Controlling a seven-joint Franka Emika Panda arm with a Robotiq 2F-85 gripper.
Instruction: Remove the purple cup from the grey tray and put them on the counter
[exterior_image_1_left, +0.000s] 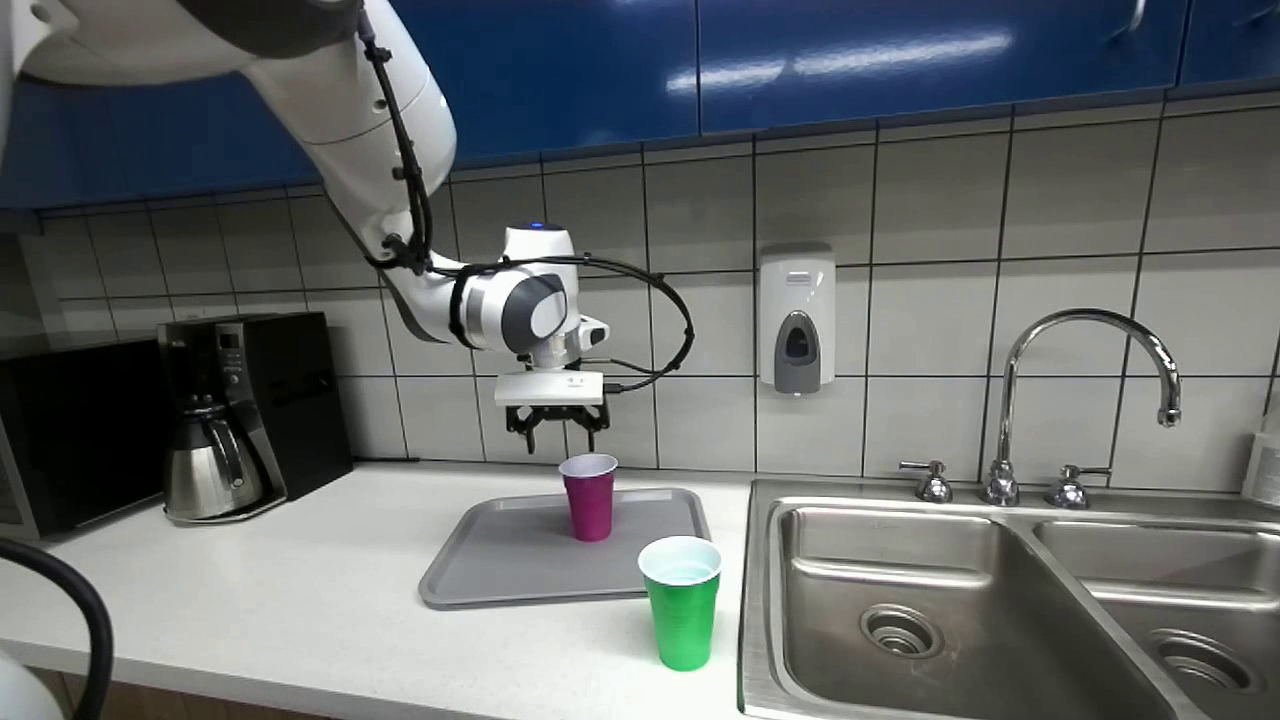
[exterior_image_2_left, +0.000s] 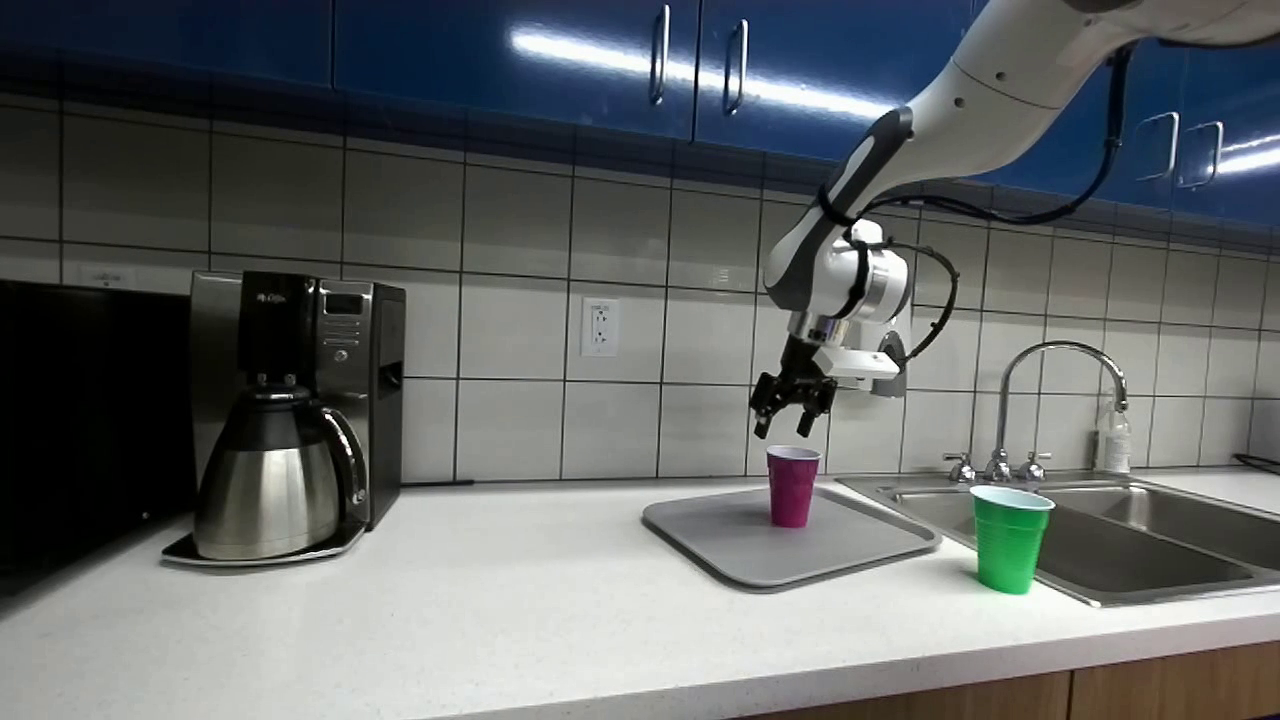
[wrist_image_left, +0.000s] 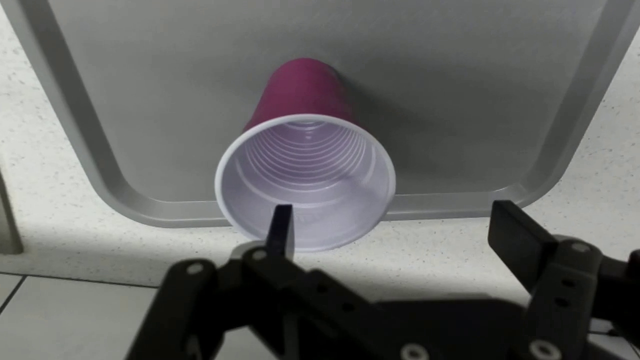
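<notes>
The purple cup (exterior_image_1_left: 590, 507) stands upright on the grey tray (exterior_image_1_left: 500, 565), as both exterior views show the cup (exterior_image_2_left: 793, 492) and tray (exterior_image_2_left: 720, 550). The tray lies on the white counter (exterior_image_1_left: 300, 590). My gripper (exterior_image_1_left: 561, 445) is open and empty, pointing down just above the cup's rim in both exterior views (exterior_image_2_left: 784, 428). In the wrist view, one finger of the gripper (wrist_image_left: 395, 215) overlaps the pale mouth of the cup (wrist_image_left: 305, 95). The other finger is well to the right of the cup there. No contact with the cup is visible.
A green cup (exterior_image_1_left: 683, 615) stands on the counter by the tray's near corner, close to the steel sink (exterior_image_1_left: 757, 610) with its tall faucet (exterior_image_1_left: 1080, 318). A coffee maker (exterior_image_2_left: 290, 420) stands at the left. A tiled wall is behind, with blue cabinets (exterior_image_1_left: 900, 60) above.
</notes>
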